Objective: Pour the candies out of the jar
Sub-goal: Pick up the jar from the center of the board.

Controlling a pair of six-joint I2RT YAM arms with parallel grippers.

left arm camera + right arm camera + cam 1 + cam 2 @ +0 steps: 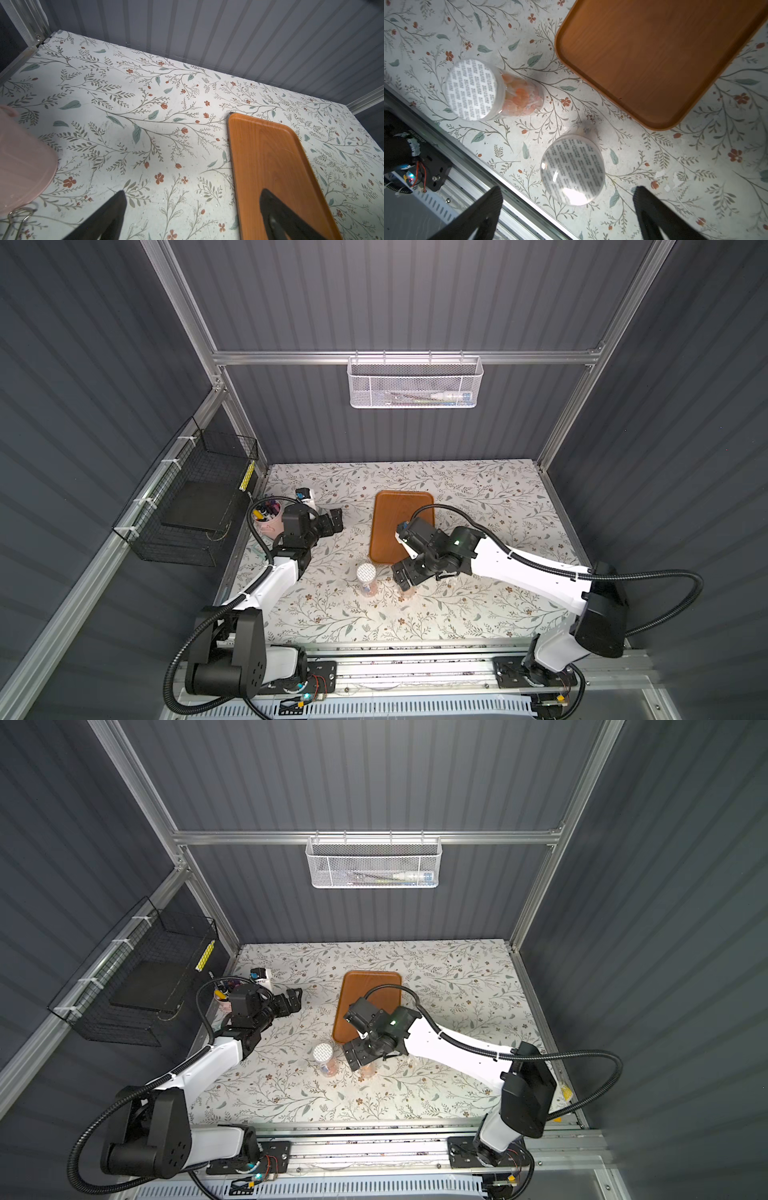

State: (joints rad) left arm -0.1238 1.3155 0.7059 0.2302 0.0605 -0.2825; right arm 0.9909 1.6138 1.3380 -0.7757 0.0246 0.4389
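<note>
Jar [572, 169] stands untouched beneath the right fingers [483, 212] — spread wide, holding nothing.

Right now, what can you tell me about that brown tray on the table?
The tray is a rectangle with rounded corners and a low raised rim, orange-brown with a wood-grain look. It lies flat near the middle of the flowered table, and the parts that show hold nothing. Two lidded jars stand apart from it by its near end; the right arm hangs above that end.
</note>
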